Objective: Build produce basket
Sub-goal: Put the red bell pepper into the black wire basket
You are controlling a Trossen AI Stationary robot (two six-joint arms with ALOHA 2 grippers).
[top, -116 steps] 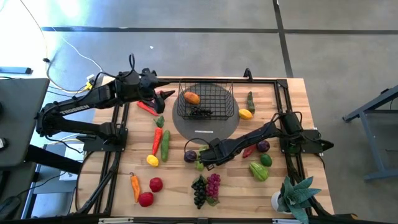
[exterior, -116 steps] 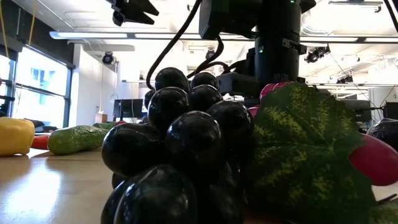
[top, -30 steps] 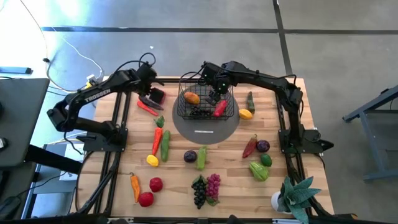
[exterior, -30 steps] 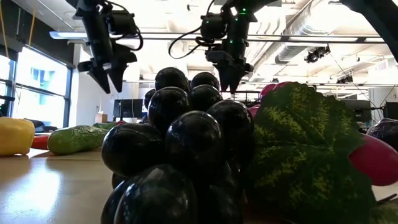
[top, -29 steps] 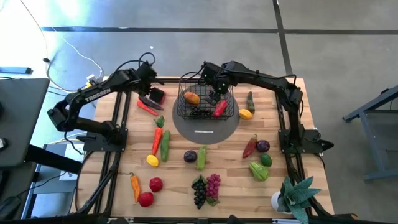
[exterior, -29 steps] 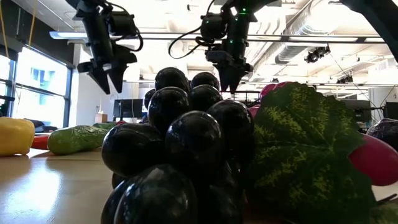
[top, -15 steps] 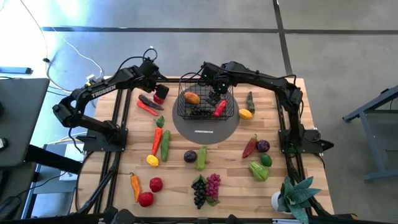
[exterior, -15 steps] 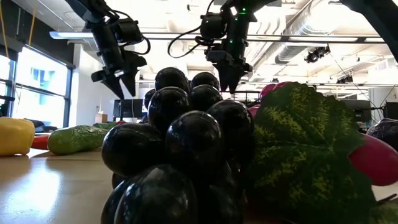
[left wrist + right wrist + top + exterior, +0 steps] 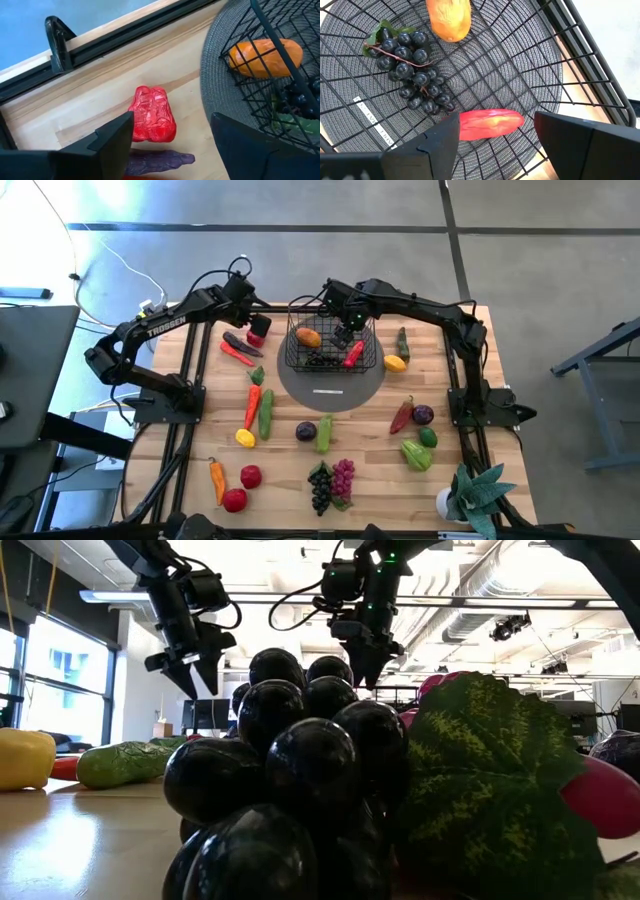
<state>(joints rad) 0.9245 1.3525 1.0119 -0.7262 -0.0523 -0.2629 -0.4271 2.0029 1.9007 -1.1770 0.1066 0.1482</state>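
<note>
Basket (image 9: 333, 340) at the bench's (image 9: 290, 470) 12 o'clock holds 3 pieces.
Right pincer (image 9: 343, 337) hangs spread over a red pepper (image 9: 491, 123) inside; left pincer (image 9: 255, 328), spread, hovers above a red pepper (image 9: 152, 114) at the basket's 9 o'clock. A skewed descent may nudge it away.

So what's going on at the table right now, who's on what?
The right gripper hangs open over the basket, which holds a red pepper, an orange mango and dark grapes. The left gripper is open above a small red pepper on the table just left of the basket, with a purple piece beside it. Most of the produce lies loose on the table.
</note>
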